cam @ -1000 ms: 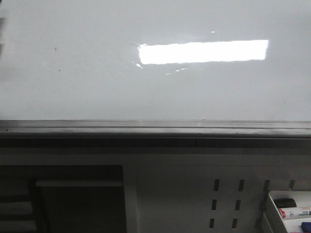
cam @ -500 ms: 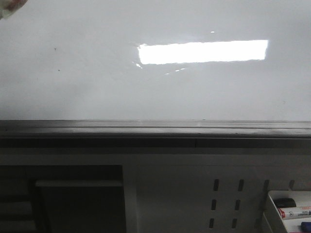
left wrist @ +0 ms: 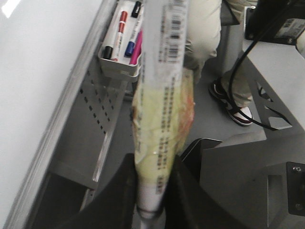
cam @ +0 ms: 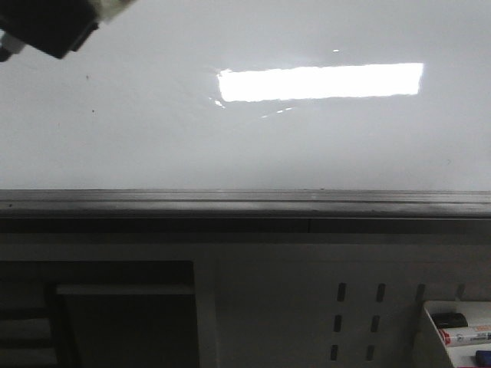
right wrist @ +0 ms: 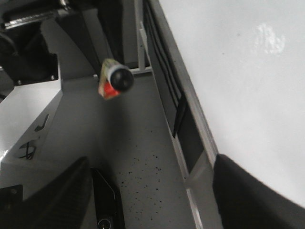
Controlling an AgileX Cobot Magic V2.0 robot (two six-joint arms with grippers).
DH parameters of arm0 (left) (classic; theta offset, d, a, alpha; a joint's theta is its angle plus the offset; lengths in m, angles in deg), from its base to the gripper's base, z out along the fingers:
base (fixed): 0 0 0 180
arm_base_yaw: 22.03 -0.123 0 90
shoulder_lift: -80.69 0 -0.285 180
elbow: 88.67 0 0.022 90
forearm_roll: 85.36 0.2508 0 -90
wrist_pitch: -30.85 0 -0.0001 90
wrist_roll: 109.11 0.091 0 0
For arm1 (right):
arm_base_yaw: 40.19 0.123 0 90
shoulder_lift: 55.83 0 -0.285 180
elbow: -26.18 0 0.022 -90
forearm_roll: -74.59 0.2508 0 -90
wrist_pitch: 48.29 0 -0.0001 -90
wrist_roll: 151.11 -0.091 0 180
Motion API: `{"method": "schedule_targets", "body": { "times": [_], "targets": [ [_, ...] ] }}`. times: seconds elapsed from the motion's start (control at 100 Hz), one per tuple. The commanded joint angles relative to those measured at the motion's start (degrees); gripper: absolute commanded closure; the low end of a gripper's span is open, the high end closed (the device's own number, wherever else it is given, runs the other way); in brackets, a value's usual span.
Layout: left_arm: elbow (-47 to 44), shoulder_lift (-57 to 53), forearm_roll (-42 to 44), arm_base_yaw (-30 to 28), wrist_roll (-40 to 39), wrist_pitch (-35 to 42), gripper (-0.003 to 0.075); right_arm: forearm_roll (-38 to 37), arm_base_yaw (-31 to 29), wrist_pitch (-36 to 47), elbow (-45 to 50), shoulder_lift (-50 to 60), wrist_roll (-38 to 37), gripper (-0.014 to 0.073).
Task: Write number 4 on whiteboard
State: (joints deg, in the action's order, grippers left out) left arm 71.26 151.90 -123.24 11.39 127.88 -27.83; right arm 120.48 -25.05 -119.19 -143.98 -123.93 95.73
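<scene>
The whiteboard (cam: 245,146) is a glossy white board with a grey edge rail (cam: 245,201) and a bright reflected light. The number 4 is out of view. My left gripper (left wrist: 153,167) is shut on a marker (left wrist: 162,109) wrapped in a yellowish printed label, beside the whiteboard (left wrist: 33,71). A dark part of my left arm (cam: 46,27) shows at the board's top left corner. My right gripper (right wrist: 150,171) is open and holds nothing, next to the whiteboard (right wrist: 248,62). The marker's black end (right wrist: 119,80) shows in that view, apart from the right fingers.
A small white tray (cam: 433,337) with several markers hangs on the grey perforated panel (cam: 307,307) below the rail, also seen as the tray (left wrist: 114,64). A person's legs and shoes (left wrist: 236,107) and a black cable (left wrist: 245,52) are beside the left arm.
A dark part of the left arm has come into the front view at the top left corner, over the board. The board and tray have not moved.
</scene>
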Motion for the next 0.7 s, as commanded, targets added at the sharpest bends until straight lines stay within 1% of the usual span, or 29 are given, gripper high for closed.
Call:
{"method": "schedule_targets", "body": {
  "times": [0.0,0.08,0.17,0.29,0.41,0.51,0.56,0.69],
  "targets": [
    [3.88,1.67,0.84,3.48,-3.01,1.84,0.0741,0.09,4.38,-0.24,-3.87,-1.61,-0.21,0.0128],
    [6.32,3.84,4.34,5.86,-5.64,0.71,0.0741,-3.61,8.87,0.85,-5.38,-3.44,-2.88,0.0128],
    [9.09,6.21,6.43,7.99,-6.85,-0.32,0.0741,-6.94,13.02,2.34,-6.81,-5.53,-4.93,0.0128],
    [12.08,8.30,7.45,9.16,-7.52,-2.10,0.0741,-8.77,16.45,4.19,-7.74,-7.99,-7.34,0.0128],
    [13.56,8.87,9.15,9.16,-8.44,-2.91,0.0741,-8.89,17.31,5.39,-7.74,-9.61,-7.34,0.0132],
    [13.80,8.87,10.60,9.16,-8.54,-2.91,0.0741,-8.89,17.31,6.06,-7.74,-10.30,-7.34,0.0179],
    [13.80,8.75,10.59,9.16,-8.54,-2.91,0.0741,-8.89,17.31,6.21,-7.74,-10.55,-7.34,0.0188],
    [13.80,8.75,10.59,9.16,-8.54,-2.81,0.0741,-8.78,17.31,6.21,-7.74,-11.48,-7.34,0.0189]
  ]
}}
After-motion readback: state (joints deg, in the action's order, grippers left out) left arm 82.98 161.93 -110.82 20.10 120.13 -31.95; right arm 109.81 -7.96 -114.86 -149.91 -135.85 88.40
